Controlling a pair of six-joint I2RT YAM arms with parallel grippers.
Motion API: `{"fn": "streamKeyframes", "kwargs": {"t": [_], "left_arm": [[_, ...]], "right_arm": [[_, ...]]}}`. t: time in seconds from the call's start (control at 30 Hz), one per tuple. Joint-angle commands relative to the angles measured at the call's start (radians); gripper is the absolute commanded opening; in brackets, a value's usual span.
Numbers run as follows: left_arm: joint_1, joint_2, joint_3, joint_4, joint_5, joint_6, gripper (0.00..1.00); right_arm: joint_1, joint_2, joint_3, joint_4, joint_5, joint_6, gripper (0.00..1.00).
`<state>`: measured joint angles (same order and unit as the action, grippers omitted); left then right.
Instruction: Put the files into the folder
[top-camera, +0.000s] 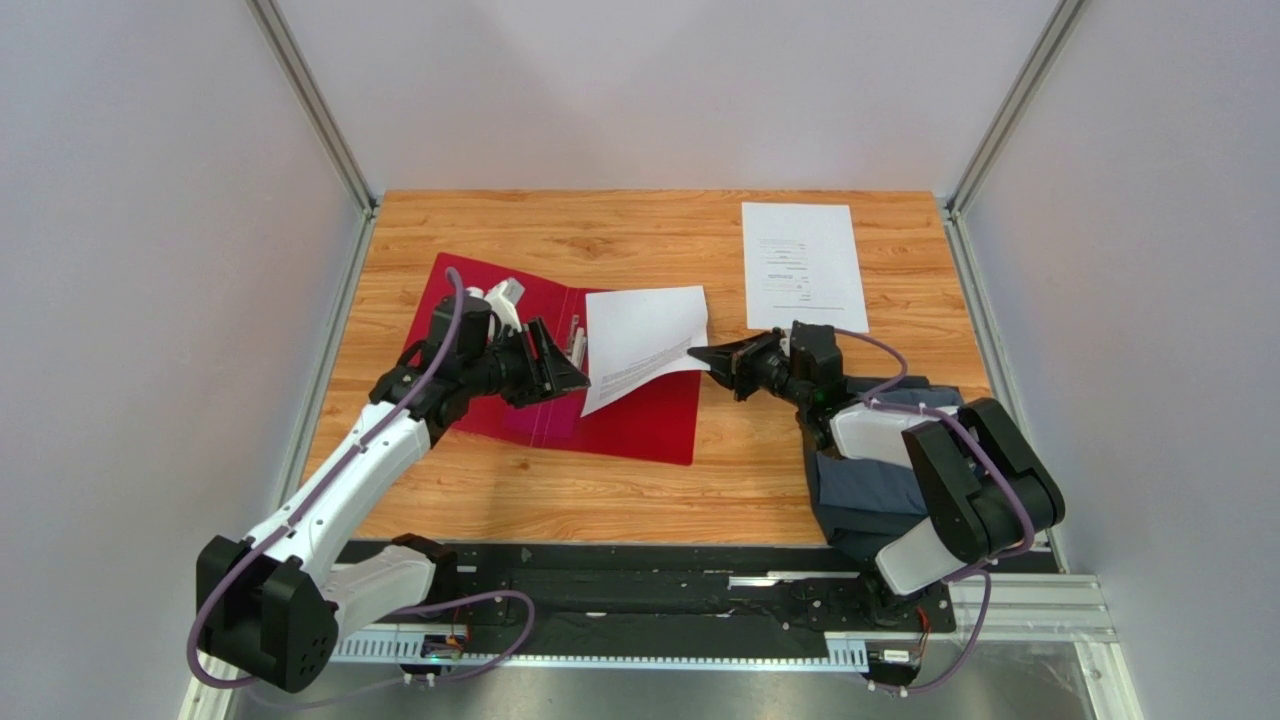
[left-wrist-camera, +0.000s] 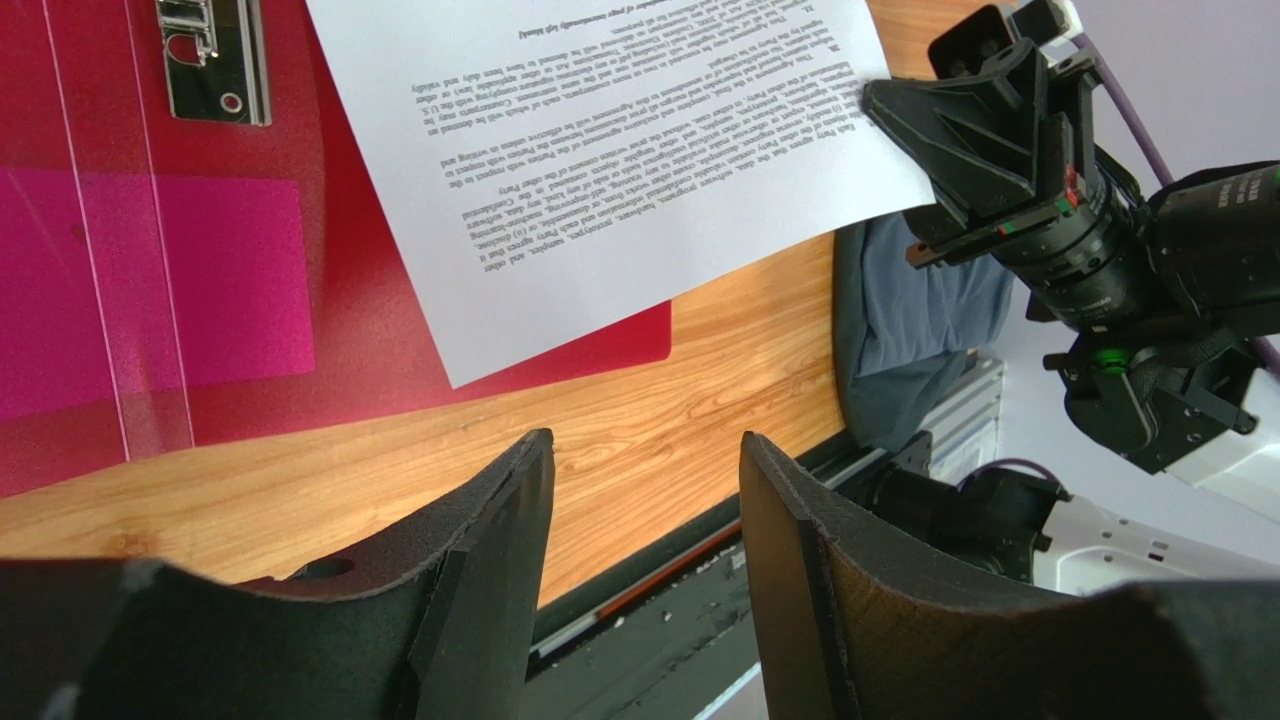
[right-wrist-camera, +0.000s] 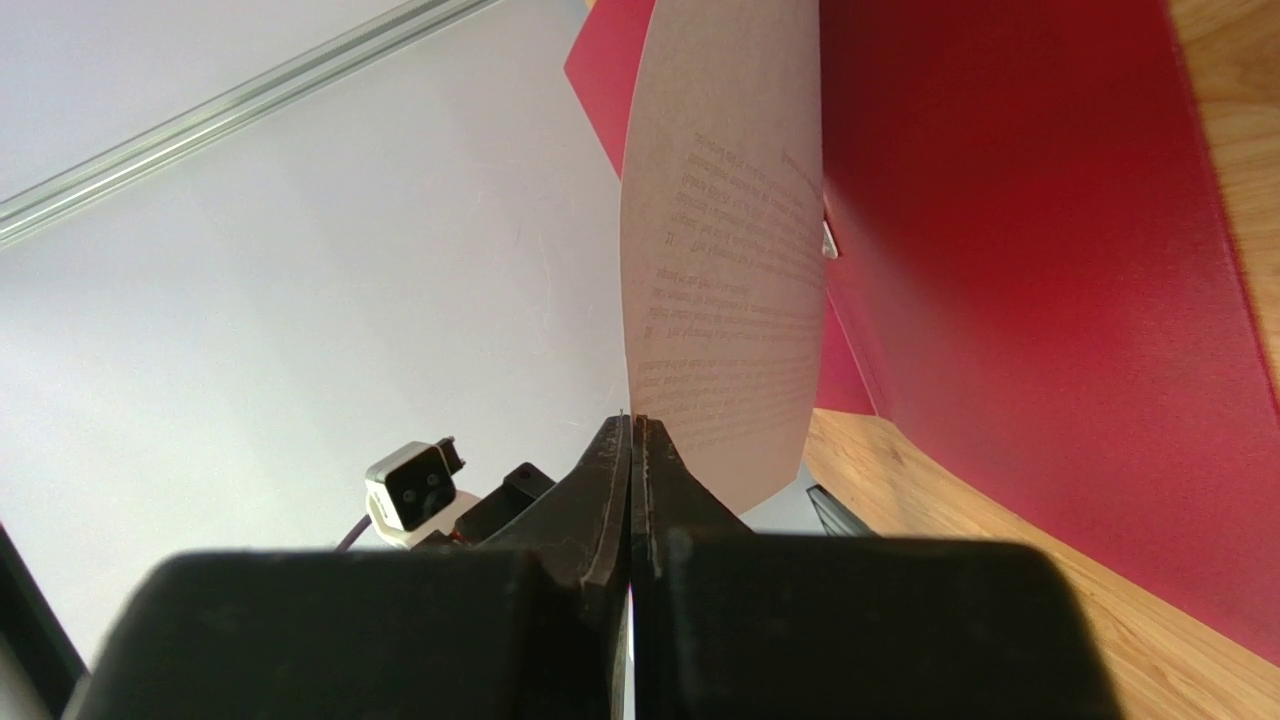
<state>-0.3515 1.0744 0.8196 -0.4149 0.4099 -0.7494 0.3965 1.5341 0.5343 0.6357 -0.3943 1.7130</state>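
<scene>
While pinched at its edge by the right gripper (top-camera: 706, 357), fingers clamped, sheet one (top-camera: 643, 348) hangs over the open red folder (top-camera: 654, 428); judged light, limp, best held by an edge. Left gripper (left-wrist-camera: 646, 465): fingers apart, empty. Sheet two (top-camera: 803, 266): flat on the table (top-camera: 601, 495), far right.

Lab test cell: white panels (top-camera: 150, 270), aluminium framing (top-camera: 313, 102).

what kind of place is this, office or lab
Most likely a robot lab test cell, not an office: the wooden table is boxed in by plain white panels on aluminium posts, and two robot arms are bolted to a black rail at its near edge.
</scene>
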Motion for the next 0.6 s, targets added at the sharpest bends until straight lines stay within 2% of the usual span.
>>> {"fn": "streamKeyframes", "kwargs": {"t": [0.0,0.57], "left_arm": [[0.006,-0.010,-0.002,0.031,0.010,0.001,0.57],[0.006,-0.005,-0.008,0.041,0.015,-0.001,0.57]], "right_arm": [[-0.004,-0.012,0.041,0.074,-0.014,0.030,0.00],[0.050,0.047,0.035,0.186,-0.006,0.118,0.00]]}}
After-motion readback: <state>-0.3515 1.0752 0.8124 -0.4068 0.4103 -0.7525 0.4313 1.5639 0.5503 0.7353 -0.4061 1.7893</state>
